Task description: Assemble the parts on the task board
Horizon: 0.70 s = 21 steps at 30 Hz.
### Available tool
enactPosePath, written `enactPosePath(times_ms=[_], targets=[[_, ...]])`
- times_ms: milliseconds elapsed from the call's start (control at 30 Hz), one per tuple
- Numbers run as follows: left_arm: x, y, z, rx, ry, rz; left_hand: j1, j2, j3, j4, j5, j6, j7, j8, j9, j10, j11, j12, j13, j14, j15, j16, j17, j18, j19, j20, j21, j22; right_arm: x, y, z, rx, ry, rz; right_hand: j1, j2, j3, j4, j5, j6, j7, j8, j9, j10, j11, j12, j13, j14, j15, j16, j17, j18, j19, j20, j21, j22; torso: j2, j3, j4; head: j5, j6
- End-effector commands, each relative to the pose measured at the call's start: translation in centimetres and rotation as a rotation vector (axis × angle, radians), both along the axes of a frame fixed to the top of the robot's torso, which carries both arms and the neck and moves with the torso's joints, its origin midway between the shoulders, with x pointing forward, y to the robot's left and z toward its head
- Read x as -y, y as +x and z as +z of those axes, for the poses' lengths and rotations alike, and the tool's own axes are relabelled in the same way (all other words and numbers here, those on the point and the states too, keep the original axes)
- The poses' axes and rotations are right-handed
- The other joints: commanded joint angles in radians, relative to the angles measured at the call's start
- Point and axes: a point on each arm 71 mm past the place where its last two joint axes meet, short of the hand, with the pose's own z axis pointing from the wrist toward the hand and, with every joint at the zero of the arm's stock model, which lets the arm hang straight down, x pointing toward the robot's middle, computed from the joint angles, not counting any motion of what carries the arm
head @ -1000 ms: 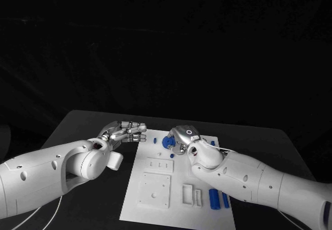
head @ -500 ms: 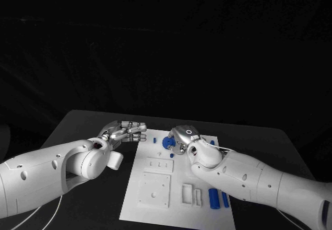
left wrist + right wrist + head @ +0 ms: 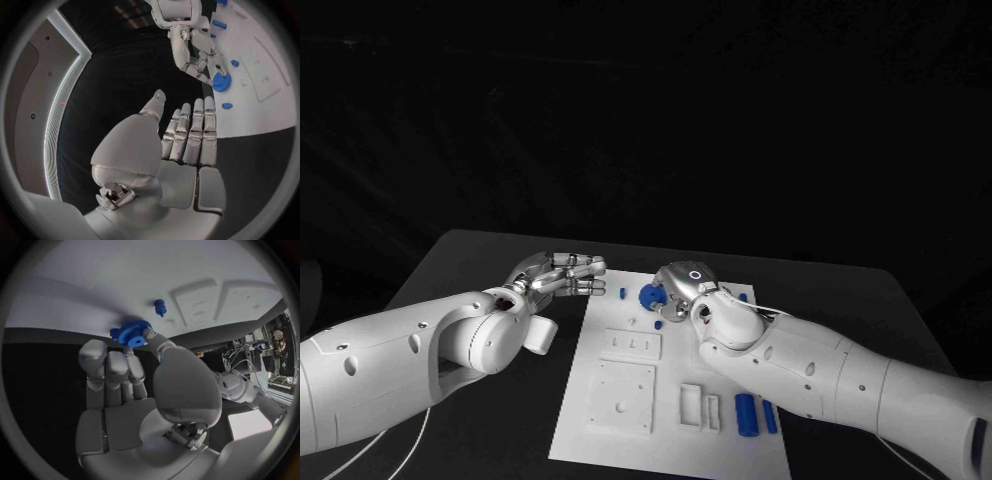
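Presently: right hand [image 3: 125,385] pinches small blue toothed plastic gear [image 3: 130,332] at white board [image 3: 625,420]; thin grip, may slip. Left hand [image 3: 181,145] open, empty.

bare table [image 3: 473,262] left of the task board [image 3: 625,420] — blue bars [image 3: 754,413] near its right edge

Two glossy white arms with rounded shells and small dark screw holes end in each silver, segmented robot hand [image 3: 561,274] [image 3: 678,288], thin white cables trailing alongside.
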Motion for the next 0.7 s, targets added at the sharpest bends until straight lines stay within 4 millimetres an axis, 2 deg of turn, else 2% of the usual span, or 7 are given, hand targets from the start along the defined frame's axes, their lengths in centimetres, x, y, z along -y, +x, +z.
enactPosePath(times_ms=[33, 533, 633, 700], targets=[[0.24, -0.05, 0.1, 0.004, -0.01, -0.02, -0.005, -0.001, -0.001, -0.005, 0.004, -0.006, 0.001, -0.007, -0.001, -0.01, 0.0, -0.003, 0.002, -0.003, 0.0, 0.0, -0.001, -0.011, -0.004, 0.0, 0.005, -0.002, 0.22, 0.02, -0.4, -0.016, -0.006, -0.027, 0.0, 0.001, 0.005, -0.001, -0.003, -0.007, 0.001, 0.003, 0.0, -0.006, 0.003, -0.006, -0.001, -0.002, -0.005, -0.003, -0.001, -0.011, 0.057, -0.008, -0.003, -0.002, 0.0, -0.0004, 0.0011, -0.002, 0.002], [0.33, -0.07, 0.08, 0.0, -0.012, -0.028, -0.005, -0.001, -0.001, -0.005, 0.004, -0.006, 0.001, -0.007, -0.001, -0.01, 0.0, -0.003, 0.002, -0.003, 0.0, 0.0, -0.001, -0.011, -0.004, 0.0, 0.005, -0.002, 0.08, 0.06, -0.29, -0.005, 0.012, -0.032, -0.003, -0.004, 0.01, -0.004, 0.001, -0.017, 0.003, 0.004, 0.0, -0.008, 0.004, -0.01, -0.007, -0.002, -0.005, -0.006, -0.002, -0.009, 0.057, -0.007, -0.007, -0.006, 0.0, -0.0008, 0.0006, -0.001, 0.001], [0.34, -0.08, 0.07, -0.002, -0.012, -0.03, -0.005, -0.001, -0.001, -0.004, 0.004, -0.011, 0.0, -0.007, -0.002, -0.012, -0.001, -0.003, 0.002, -0.004, 0.0, 0.0, -0.001, -0.011, -0.005, 0.0, 0.004, -0.002, 0.0, 0.06, -0.27, -0.007, 0.014, -0.03, -0.003, -0.005, 0.009, -0.004, 0.001, -0.02, 0.004, 0.003, 0.0, -0.009, 0.005, -0.012, -0.008, -0.002, -0.005, -0.006, -0.002, -0.008, 0.057, -0.007, -0.008, -0.006, 0.0, -0.0006, 0.001, -0.003, 0.004], [0.33, -0.07, 0.07, -0.002, -0.012, -0.03, -0.005, -0.001, -0.001, -0.004, 0.004, -0.011, 0.0, -0.007, -0.002, -0.012, -0.001, -0.003, 0.002, -0.004, 0.0, 0.0, -0.001, -0.011, -0.005, 0.0, 0.004, -0.002, -0.06, 0.06, -0.26, -0.009, 0.018, -0.029, -0.003, -0.005, 0.009, -0.004, 0.001, -0.02, 0.004, 0.003, 0.0, -0.009, 0.005, -0.012, -0.008, -0.002, -0.005, -0.006, -0.002, -0.008, 0.057, -0.007, -0.008, -0.006, 0.0, -0.0005, 0.0006, 0.0, 0.003]])
